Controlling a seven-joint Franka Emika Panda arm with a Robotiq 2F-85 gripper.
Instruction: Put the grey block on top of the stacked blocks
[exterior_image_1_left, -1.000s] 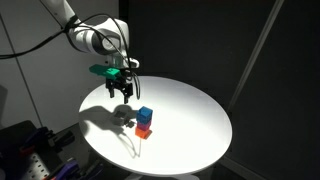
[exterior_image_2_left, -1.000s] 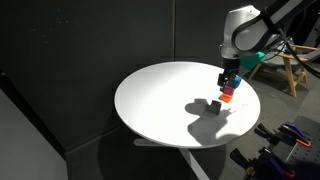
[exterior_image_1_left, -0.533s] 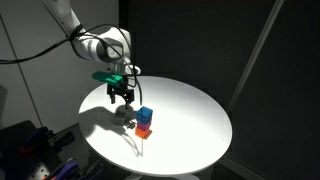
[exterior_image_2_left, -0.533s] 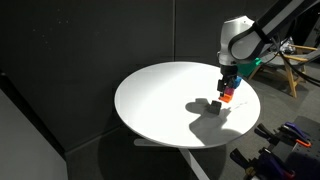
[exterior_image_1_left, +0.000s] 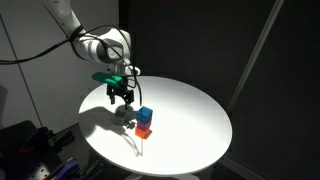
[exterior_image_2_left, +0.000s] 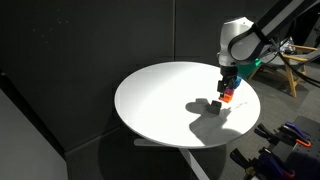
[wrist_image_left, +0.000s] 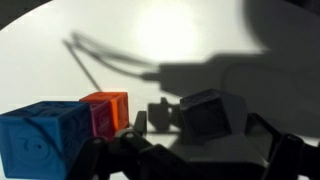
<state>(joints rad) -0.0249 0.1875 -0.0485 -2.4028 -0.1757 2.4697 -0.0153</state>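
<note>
The grey block (wrist_image_left: 208, 115) sits on the white round table (exterior_image_1_left: 190, 110) in the arm's shadow; it shows dark in both exterior views (exterior_image_1_left: 126, 119) (exterior_image_2_left: 214, 104). The stacked blocks stand beside it, blue (exterior_image_1_left: 146, 114) above orange-red (exterior_image_1_left: 144, 129). In the wrist view the blue cube (wrist_image_left: 40, 140) and the orange-red cube (wrist_image_left: 108, 110) lie left of the grey block. In an exterior view the stack (exterior_image_2_left: 228, 96) is partly hidden by my gripper. My gripper (exterior_image_1_left: 122, 96) (exterior_image_2_left: 226, 86) is open and empty, hovering just above the grey block, which shows between its fingers (wrist_image_left: 195, 160).
The table (exterior_image_2_left: 160, 100) ends close to the stack and the grey block. Dark curtains surround the scene. A wooden frame (exterior_image_2_left: 291, 62) stands beyond the table. Equipment (exterior_image_1_left: 30, 150) sits below the table's edge.
My gripper has come down toward the grey block since a second ago and has held still over the last half second. The blocks have not moved.
</note>
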